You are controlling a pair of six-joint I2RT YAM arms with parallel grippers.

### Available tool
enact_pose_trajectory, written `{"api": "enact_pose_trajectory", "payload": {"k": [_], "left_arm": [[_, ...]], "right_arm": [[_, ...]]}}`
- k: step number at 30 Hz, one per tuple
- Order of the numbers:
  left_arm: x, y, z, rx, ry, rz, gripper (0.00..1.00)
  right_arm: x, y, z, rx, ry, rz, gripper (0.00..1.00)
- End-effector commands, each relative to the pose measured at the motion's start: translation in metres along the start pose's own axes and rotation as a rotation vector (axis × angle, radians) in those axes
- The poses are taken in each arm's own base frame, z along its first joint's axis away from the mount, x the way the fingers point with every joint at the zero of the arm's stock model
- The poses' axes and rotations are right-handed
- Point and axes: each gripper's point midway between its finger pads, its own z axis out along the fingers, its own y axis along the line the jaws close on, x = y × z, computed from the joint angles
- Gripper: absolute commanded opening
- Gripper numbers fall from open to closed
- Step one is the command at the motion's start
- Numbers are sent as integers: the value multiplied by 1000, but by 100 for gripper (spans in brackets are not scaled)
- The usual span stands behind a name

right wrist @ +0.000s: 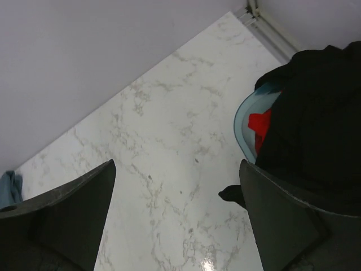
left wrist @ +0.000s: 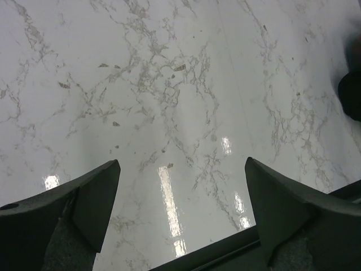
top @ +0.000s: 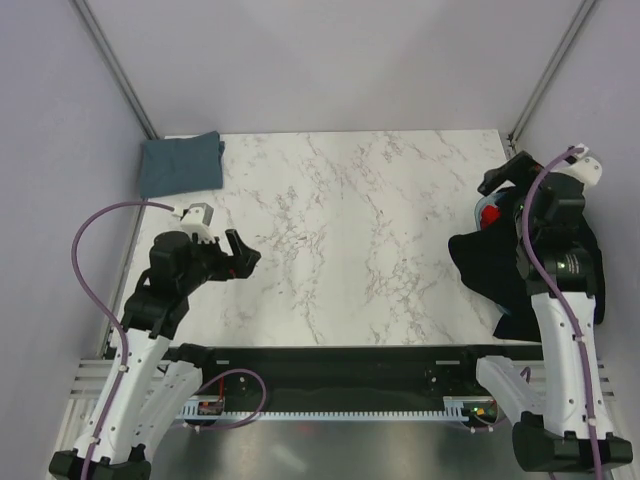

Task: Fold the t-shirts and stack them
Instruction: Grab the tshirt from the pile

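A folded blue-grey t-shirt [top: 180, 163] lies at the table's far left corner; its edge shows in the right wrist view [right wrist: 8, 189]. A black t-shirt [top: 490, 265] hangs crumpled over a light blue basket [top: 480, 212] at the right, with a red garment [top: 490, 213] inside; the black shirt [right wrist: 316, 124], basket rim [right wrist: 241, 121] and red garment [right wrist: 260, 127] also show in the right wrist view. My left gripper [top: 243, 255] is open and empty above the bare marble at the left. My right gripper [top: 503, 173] is open and empty, above the basket.
The marble table [top: 350, 230] is bounded by grey walls on the left, back and right. A black rail [top: 330, 360] runs along the near edge. A dark patch [left wrist: 352, 96], the black shirt, shows at the right edge of the left wrist view.
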Motion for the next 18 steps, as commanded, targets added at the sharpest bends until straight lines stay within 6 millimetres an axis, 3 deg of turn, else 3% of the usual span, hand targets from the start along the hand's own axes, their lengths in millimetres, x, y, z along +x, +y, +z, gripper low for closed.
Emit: {"api": "enact_pose_trajectory", "payload": {"k": [1,7,18], "left_arm": [[-9,-8,-3,25,-7,-2,100],[-2,-15,1,71,30,-1,100],[4,-11,7,56,52,-6,100]], "right_arm": [[1,-47,6,235,-52,16,98],[10,-97,6,529,1,45,98],[37,-176,9,782,129,112,98]]}}
